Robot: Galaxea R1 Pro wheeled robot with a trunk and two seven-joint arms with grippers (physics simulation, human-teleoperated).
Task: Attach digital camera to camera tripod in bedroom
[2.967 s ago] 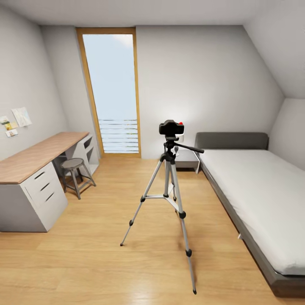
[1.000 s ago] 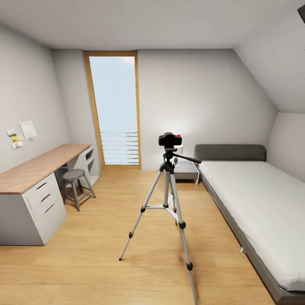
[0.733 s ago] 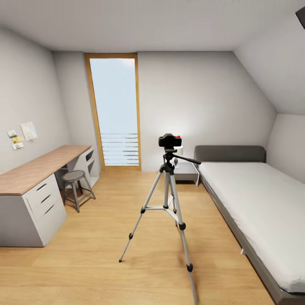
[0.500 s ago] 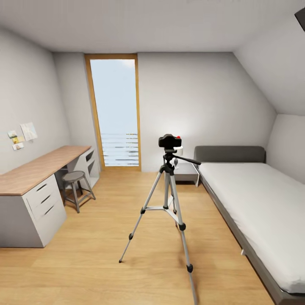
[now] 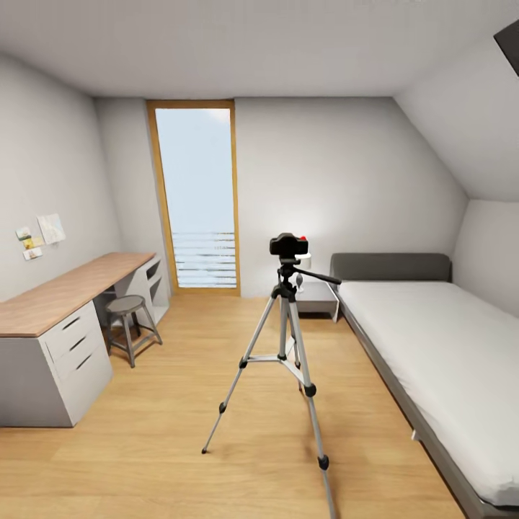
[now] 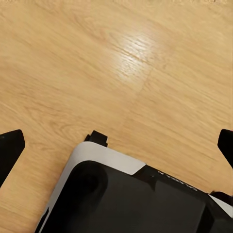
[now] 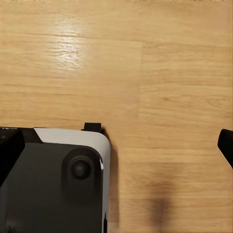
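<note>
The camera tripod (image 5: 287,346) stands on the light wood floor in the middle of the bedroom, silver legs spread and its pan handle pointing right. The black digital camera (image 5: 288,245), with its red button on top, sits on the tripod's head. In the left wrist view my left gripper (image 6: 118,148) is open, its dark fingertips (image 6: 9,153) far apart above the floor and my own base (image 6: 136,199). In the right wrist view my right gripper (image 7: 118,145) is open too, hanging over the floor with nothing between its fingers.
A low grey bed (image 5: 440,346) with a white mattress runs along the right wall. A wood-topped desk (image 5: 58,299) with white drawers and a grey stool (image 5: 128,317) stand at the left. A tall window (image 5: 198,209) and a small nightstand (image 5: 317,295) are at the back.
The head view has tilted up and drawn back a little, so the whole room sits lower and smaller. The tripod and camera have not moved.
</note>
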